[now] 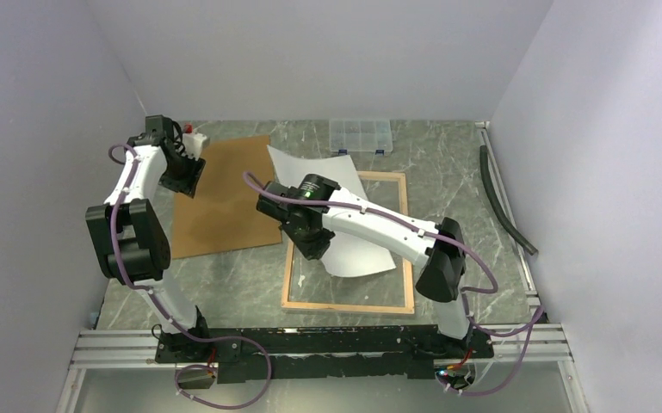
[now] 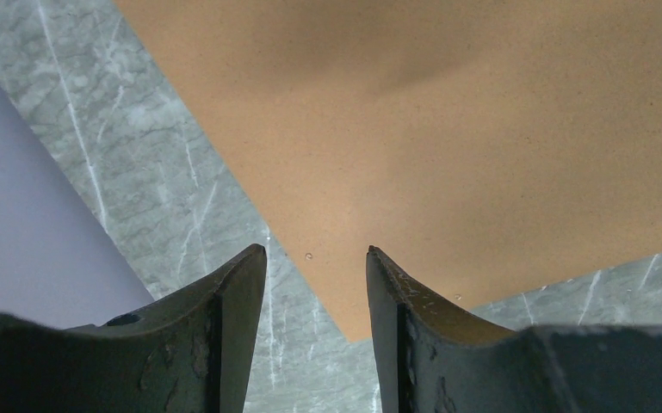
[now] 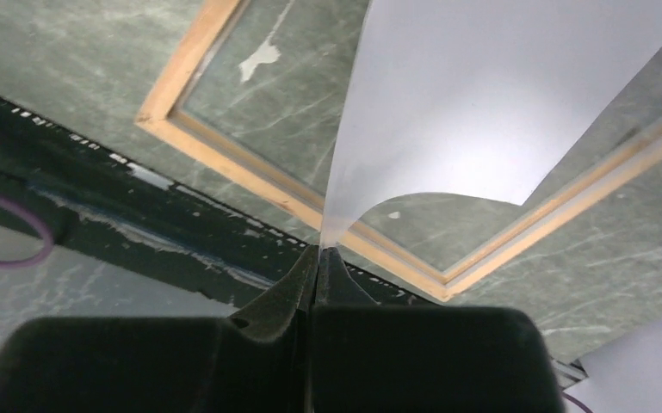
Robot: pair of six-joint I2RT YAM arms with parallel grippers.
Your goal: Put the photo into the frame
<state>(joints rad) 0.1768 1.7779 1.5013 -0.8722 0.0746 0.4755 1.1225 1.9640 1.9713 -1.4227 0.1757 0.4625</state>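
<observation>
Over the left part of the large light-wood picture frame [image 1: 349,306], which lay back-up and flat on the grey marbled table [image 1: 456,181], your right gripper [image 1: 308,241] had its fingers pressed together on the left edge of the large paper photo [image 1: 357,254]. Only the sheet's plain white reverse showed. It hung off the pinch in a curl, partly over the frame's opening, with its far-left corner reaching past the far rail. Your left gripper [image 1: 182,176] hovered at the far left, fingers spread with nothing between them, above a corner of the flat brown backing board [image 1: 224,198] lying left of the frame.

From that I judged these risks. The sheet sat askew to the frame, so lowering it as it was would likely have left an edge riding on a rail instead of dropping into the recess. A single pinch gave you little say over the opposite corner. Dragging to square it could have creased the paper or slid the frame, which nothing was holding. Letting go while the paper was bowed might have let it spring back out. You couldn't confirm from these views whether the printed side faced the pane.
</observation>
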